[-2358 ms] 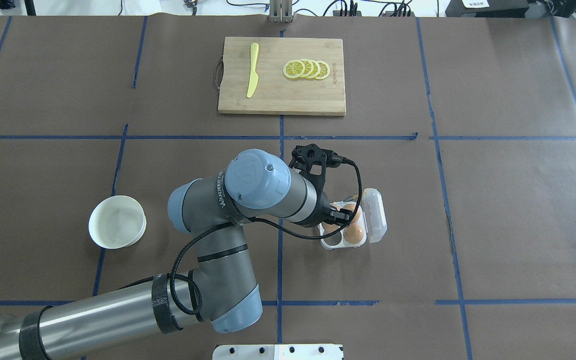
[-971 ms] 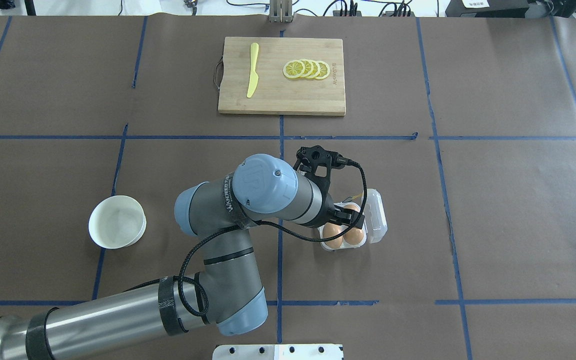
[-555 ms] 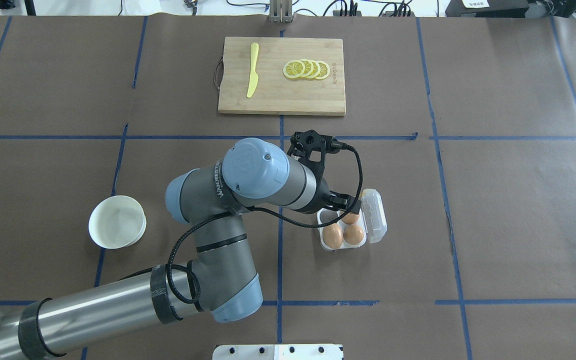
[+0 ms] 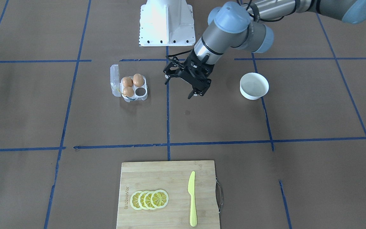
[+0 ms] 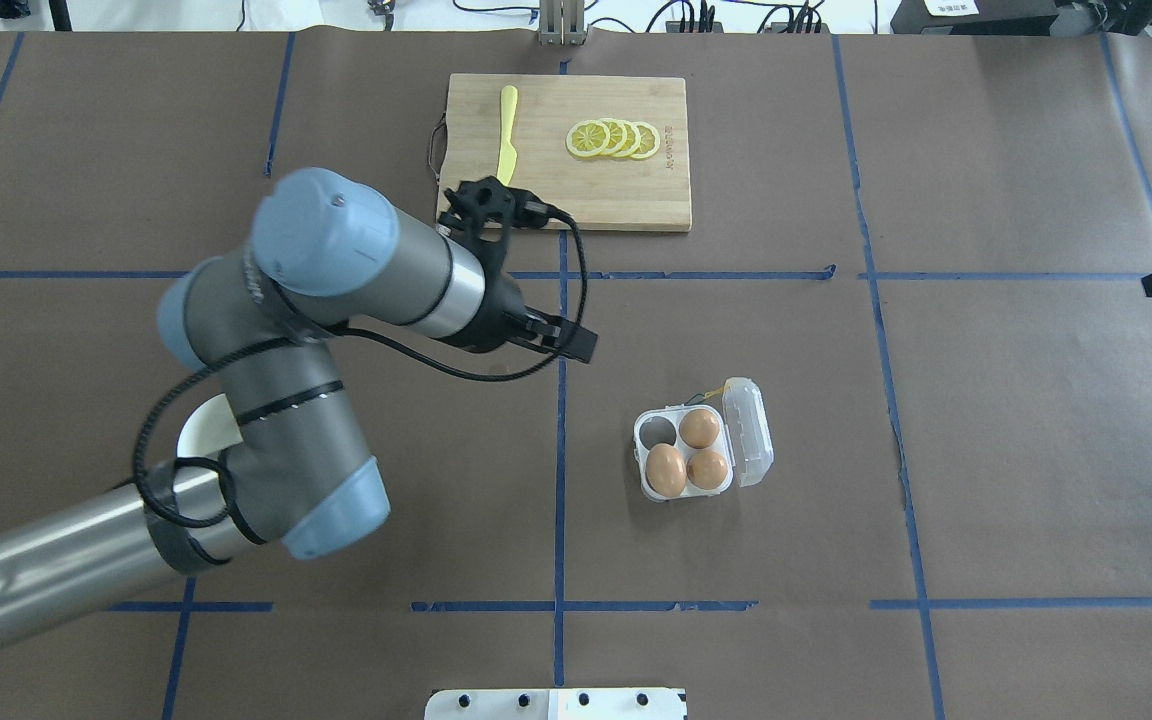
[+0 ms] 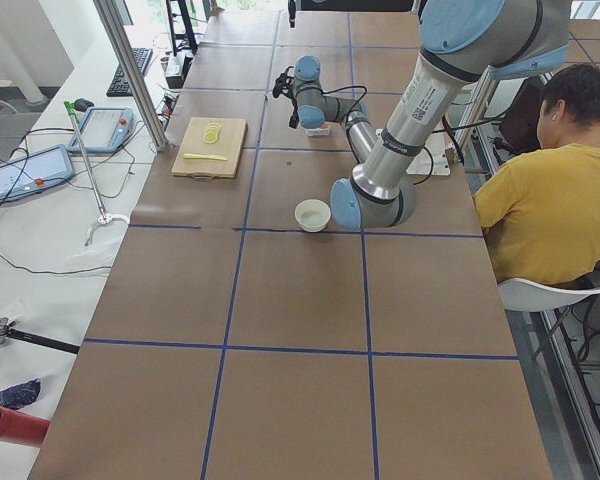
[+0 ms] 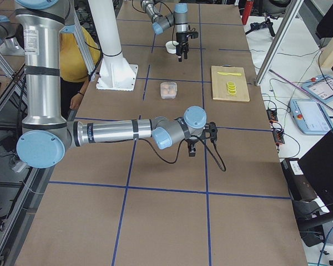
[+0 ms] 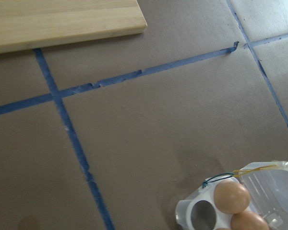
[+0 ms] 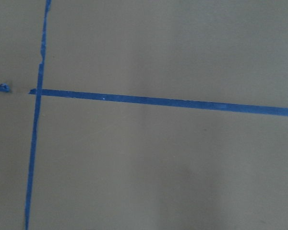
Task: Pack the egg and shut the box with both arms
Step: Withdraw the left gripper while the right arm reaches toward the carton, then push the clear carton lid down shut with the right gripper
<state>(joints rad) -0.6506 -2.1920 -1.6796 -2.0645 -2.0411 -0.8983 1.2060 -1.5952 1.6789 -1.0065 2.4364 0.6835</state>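
Three eggs (image 5: 666, 470) are seated in the box (image 5: 748, 432), its lid open and one cell vacant. The left pincer (image 4: 178, 90) is held spread and empty, well apart from the box, probably to clear the lid. The right pincer (image 7: 192, 151) is far from the box; its opening cannot be told.

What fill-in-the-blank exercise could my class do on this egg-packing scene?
1. The clear egg carton holds ___ eggs.
2. Its hinged lid is ___.
3. The left gripper, away from the carton, holds ___.
4. On the cutting board lie a yellow knife and ___ lemon slices.
Missing words: three, open, nothing, four.
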